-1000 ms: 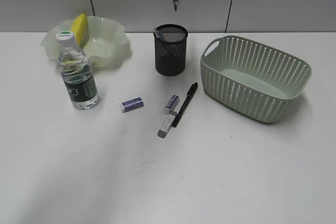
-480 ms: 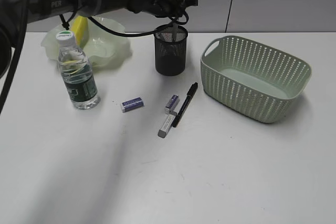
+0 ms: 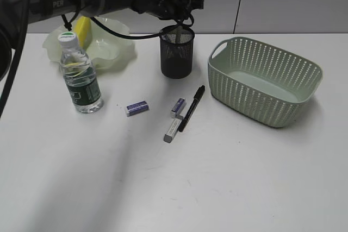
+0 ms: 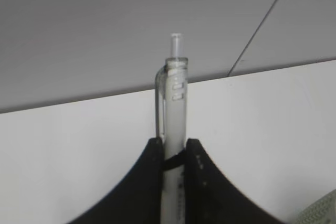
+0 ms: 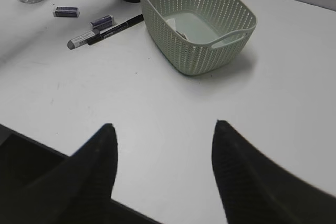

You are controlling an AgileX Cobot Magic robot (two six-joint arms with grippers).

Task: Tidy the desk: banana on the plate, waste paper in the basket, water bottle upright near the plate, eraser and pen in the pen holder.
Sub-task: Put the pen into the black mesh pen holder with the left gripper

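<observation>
Above the pen holder (image 3: 177,51), a clear pen (image 4: 175,124) is clamped by the left gripper (image 4: 175,153); right gripper (image 5: 164,135) is held wide, empty.

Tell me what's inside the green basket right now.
The basket holds a small pale scrap near one end of its floor, too unclear to identify; the near wall hides part of the floor.
</observation>
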